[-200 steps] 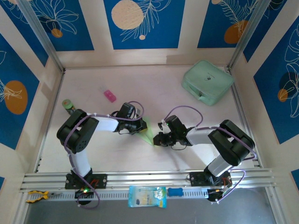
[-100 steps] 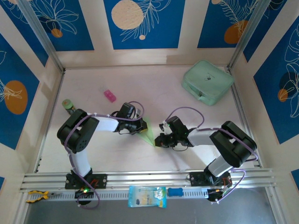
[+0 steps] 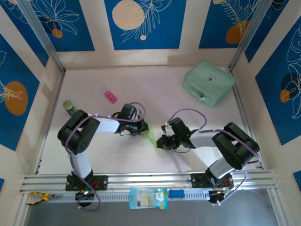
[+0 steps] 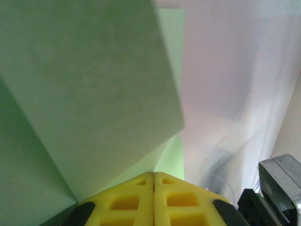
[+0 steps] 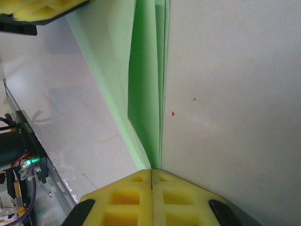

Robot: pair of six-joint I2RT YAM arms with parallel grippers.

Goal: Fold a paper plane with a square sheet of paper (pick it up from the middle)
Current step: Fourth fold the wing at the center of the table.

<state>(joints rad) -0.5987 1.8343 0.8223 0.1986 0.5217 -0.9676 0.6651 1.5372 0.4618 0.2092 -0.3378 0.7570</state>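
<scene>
The square sheet of paper is folded into a slim pale-green dart, the paper plane (image 3: 149,134), held just above the table between both arms. My left gripper (image 3: 142,128) is shut on its wide end. In the left wrist view the yellow fingertips (image 4: 136,197) meet with a green flap (image 4: 94,84) fanning out ahead of them. My right gripper (image 3: 159,141) is shut on the pointed near end. In the right wrist view the folded layers (image 5: 146,94) run straight out from the closed right gripper (image 5: 151,172), centre crease upright.
A mint-green zip case (image 3: 209,82) lies at the back right. A pink block (image 3: 110,97) and a small green bottle (image 3: 68,105) sit at the left. A blue packet (image 3: 147,197) and yellow pliers (image 3: 36,197) rest by the front rail.
My right gripper's jaws have closed the last bit onto the paper's point, and that arm has edged slightly right. The left arm and the paper have hardly moved.
</scene>
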